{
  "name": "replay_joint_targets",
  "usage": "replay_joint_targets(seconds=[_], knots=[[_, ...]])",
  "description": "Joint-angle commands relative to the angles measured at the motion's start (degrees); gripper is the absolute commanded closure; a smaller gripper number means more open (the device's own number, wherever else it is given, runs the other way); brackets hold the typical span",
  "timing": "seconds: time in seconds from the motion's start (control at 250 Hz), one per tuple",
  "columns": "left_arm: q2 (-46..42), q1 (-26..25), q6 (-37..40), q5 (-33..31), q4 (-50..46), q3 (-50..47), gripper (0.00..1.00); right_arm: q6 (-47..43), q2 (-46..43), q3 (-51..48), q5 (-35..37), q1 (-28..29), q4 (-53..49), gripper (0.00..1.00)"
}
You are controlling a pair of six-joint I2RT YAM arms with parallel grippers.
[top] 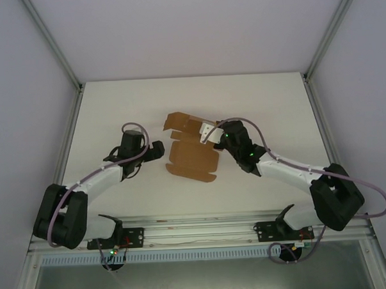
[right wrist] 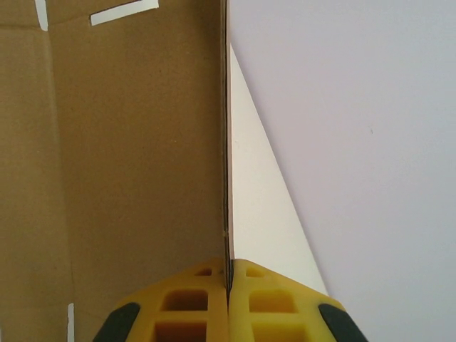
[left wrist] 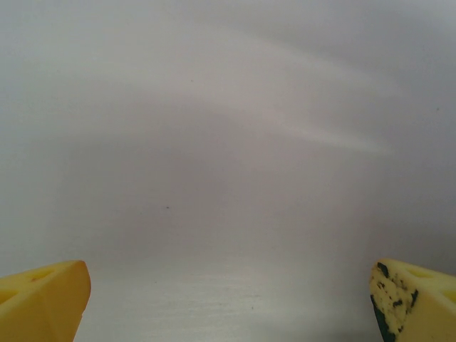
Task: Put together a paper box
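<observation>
The paper box [top: 192,158] is a brown cardboard cut sheet lying partly folded at the middle of the white table, with flaps raised at its far side. My right gripper [top: 215,133] is at the sheet's far right edge, shut on an upright flap. In the right wrist view the yellow fingers [right wrist: 192,303] pinch the thin edge of that flap [right wrist: 128,142] at my right gripper [right wrist: 229,274]; its brown face is to the left and its pale face to the right. My left gripper [top: 157,150] stands open just left of the sheet, apart from it. Its yellow fingertips [left wrist: 43,299] are spread wide over bare table.
Aluminium frame posts [top: 54,45] rise at the table's back corners, and white walls close in the sides. A metal rail [top: 196,227] carrying both arm bases runs along the near edge. Bare white table [top: 114,103] lies left of and behind the sheet.
</observation>
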Motion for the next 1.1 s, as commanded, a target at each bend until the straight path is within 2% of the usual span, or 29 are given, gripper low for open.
replay_joint_targets(seconds=[0.0,0.276,0.488,0.624,0.736,0.867,0.967,1.095], knots=[[0.59,0.02,1.77,3.84,13.9,-0.99,0.0,5.31,-1.76,2.5,-5.87,-0.68,-5.23,1.0],[4.38,-0.06,0.96,2.96,18.45,0.06,0.0,6.92,-1.96,2.41,-6.68,-0.93,-5.81,1.0],[3.56,-0.04,2.0,-8.58,14.92,0.66,0.0,7.89,-2.87,2.51,-8.01,-1.55,-6.36,1.0],[3.46,0.2,3.03,-9.98,13.25,1.36,0.0,8.16,-3.0,2.92,-8.57,-1.85,-7.57,1.0],[4.83,0.15,4.15,-5.35,15.13,2.25,0.0,8.92,-3.09,2.98,-9.64,-1.92,-7.58,1.0],[7.82,-0.07,5.8,7.71,19.48,3.33,0.01,9.61,-2.65,3.04,-9.46,-1.91,-6.75,1.0],[9.1,-0.56,6.45,13.84,22.2,3.17,0.01,10.25,-2.61,3.05,-9.81,-1.89,-6.44,1.0],[9.9,-0.74,5.51,16.2,26.24,1.95,0.01,10.97,-2.52,3.65,-10.98,-1.87,-7.47,1.0]])
